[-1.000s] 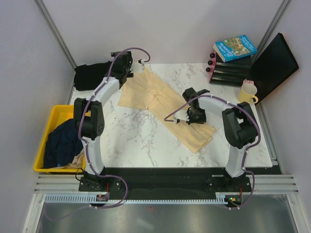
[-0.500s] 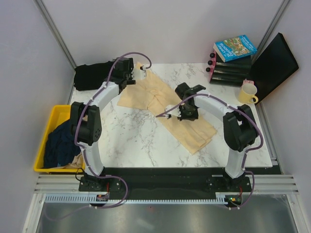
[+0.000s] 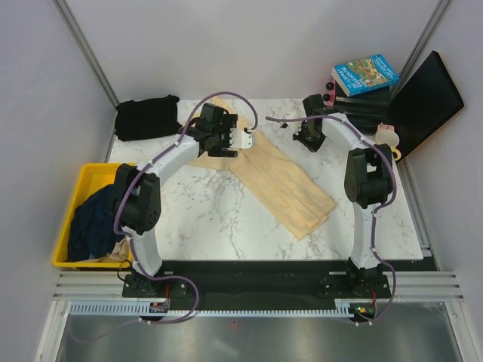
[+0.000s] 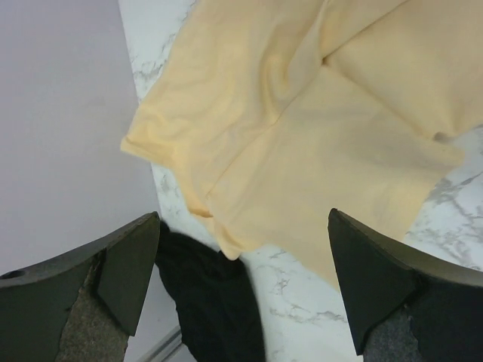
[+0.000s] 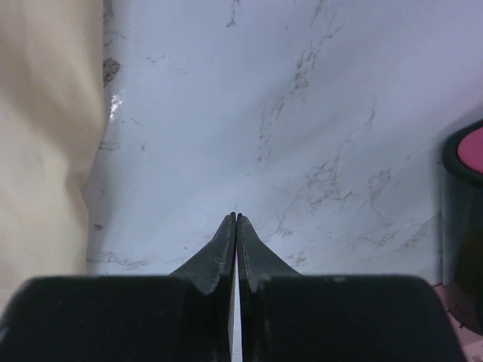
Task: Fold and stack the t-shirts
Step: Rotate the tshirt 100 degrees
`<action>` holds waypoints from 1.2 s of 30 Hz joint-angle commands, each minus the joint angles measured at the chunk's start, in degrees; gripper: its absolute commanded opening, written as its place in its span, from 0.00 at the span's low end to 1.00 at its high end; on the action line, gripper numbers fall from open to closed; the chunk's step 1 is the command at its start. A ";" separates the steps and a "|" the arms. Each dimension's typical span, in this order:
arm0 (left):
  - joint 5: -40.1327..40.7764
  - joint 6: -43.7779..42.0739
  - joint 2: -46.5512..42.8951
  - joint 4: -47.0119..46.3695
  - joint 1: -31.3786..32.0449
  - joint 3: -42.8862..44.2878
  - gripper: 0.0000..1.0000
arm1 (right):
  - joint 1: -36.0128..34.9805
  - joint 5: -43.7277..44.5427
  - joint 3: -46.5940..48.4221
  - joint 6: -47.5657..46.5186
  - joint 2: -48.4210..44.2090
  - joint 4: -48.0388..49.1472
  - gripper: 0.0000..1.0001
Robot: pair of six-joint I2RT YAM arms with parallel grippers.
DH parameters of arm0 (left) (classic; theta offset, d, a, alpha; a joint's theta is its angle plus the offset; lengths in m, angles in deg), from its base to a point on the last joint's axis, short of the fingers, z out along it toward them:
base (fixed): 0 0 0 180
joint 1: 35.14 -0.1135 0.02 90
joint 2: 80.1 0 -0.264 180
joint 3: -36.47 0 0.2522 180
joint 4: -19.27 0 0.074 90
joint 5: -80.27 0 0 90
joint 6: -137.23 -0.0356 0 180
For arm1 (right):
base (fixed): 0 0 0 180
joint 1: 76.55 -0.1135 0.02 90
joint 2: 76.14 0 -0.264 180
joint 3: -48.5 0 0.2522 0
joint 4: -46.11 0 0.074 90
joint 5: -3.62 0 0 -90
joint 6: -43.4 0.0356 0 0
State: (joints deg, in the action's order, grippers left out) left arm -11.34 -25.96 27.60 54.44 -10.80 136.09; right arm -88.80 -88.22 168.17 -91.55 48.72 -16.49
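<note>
A pale cream-yellow t-shirt [image 3: 290, 188] lies as a long band running diagonally from the back left toward the front right of the marble table [image 3: 219, 219]. My left gripper [image 3: 219, 136] hovers over its back-left end, jaws wide open and holding nothing. The left wrist view shows the cream shirt [image 4: 302, 136] and, below it, the black t-shirt [image 4: 211, 302]. That black t-shirt [image 3: 147, 117] lies folded flat at the back left corner. A dark navy t-shirt [image 3: 94, 222] lies in the yellow bin [image 3: 83, 177]. My right gripper [image 3: 306, 138] is shut and empty over bare marble at the back, right of the cream shirt [image 5: 38, 151].
The yellow bin hangs off the table's left edge. At the back right stand a black-and-pink rack [image 3: 355, 113] with a book [image 3: 364, 74] on top, a yellow mug [image 3: 385, 143] and a leaning black panel [image 3: 424, 102]. The rack's edge [image 5: 464, 226] shows right of my right gripper.
My right gripper left the middle of the cream shirt and swung to the back of the table. My left gripper moved from the back-left corner rightward over the shirt.
</note>
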 commanded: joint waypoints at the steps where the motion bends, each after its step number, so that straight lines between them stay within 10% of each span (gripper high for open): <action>1: -8.49 4.02 0.39 2.67 1.59 2.46 0.99 | -1.46 -2.55 2.63 3.29 0.47 2.69 0.06; 12: -14.30 4.10 10.86 7.15 2.91 10.37 0.90 | 1.26 -1.41 10.45 6.89 3.81 6.03 0.02; 19: -16.67 3.84 12.45 9.09 4.14 10.99 0.42 | 4.25 1.23 11.43 11.63 4.69 9.72 0.00; 22: -17.72 3.67 12.80 10.05 4.14 11.34 0.02 | 4.60 3.07 10.38 12.08 4.87 10.69 0.00; 36: -16.77 -1.87 15.52 18.14 5.81 9.23 0.02 | 7.07 5.28 12.13 12.08 5.84 12.36 0.00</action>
State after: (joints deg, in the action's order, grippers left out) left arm -29.15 -24.01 41.18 68.47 -5.97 145.95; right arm -82.83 -83.35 177.50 -80.84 54.55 -6.43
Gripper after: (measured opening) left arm 0.025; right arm 0.007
